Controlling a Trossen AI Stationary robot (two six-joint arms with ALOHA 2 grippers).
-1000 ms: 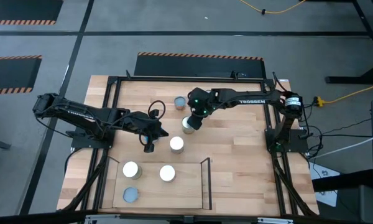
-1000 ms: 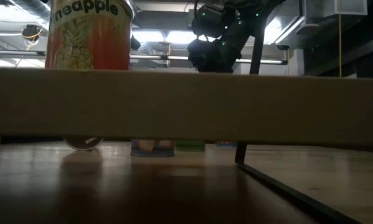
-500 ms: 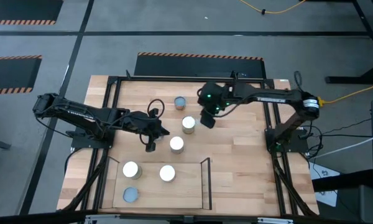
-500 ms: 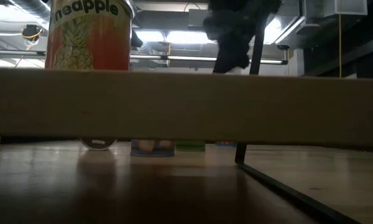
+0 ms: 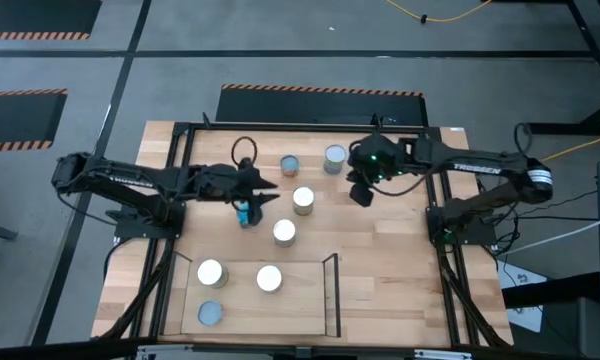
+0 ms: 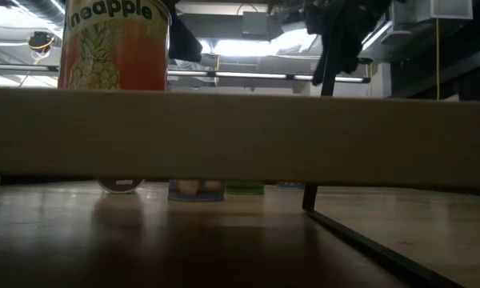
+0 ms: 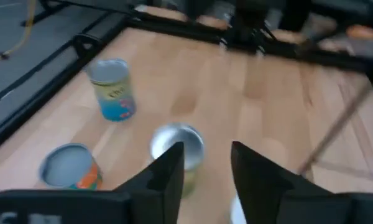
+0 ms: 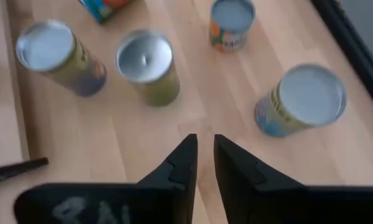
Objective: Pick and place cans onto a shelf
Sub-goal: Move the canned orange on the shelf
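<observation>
My left gripper (image 5: 266, 192) stands open left of the table's middle, pointing toward the right edge at a white-topped can (image 5: 303, 200) (image 7: 177, 144); nothing is between its fingers. A blue-labelled can (image 5: 242, 212) lies on its side, partly under that gripper's near side; its round end (image 6: 118, 186) shows below the shelf board. My right gripper (image 5: 360, 192) (image 8: 204, 146) hovers right of the upright cans (image 5: 335, 157), its fingers a narrow gap apart with nothing between them. The shelf (image 5: 300, 300) at the near edge carries three upright cans (image 5: 269, 278). My left gripper has nothing between its fingers. Its body stands over the lying blue can (image 5: 242, 214) and does not touch that can.
More cans stand upright mid-table (image 5: 284, 232) and at the far side (image 5: 290, 164) (image 8: 233, 22). The shelf's black rail (image 5: 332, 290) rises at its right end. A pineapple can (image 6: 116, 44) stands on the shelf board (image 6: 240, 136). Bare wood lies toward the table's right, near side.
My right gripper has drawn back from the white-topped middle can toward the table's right edge; that can stays upright. My left gripper has gone toward the far edge and turned slightly, uncovering the lying blue can, which has shifted slightly sideways.
</observation>
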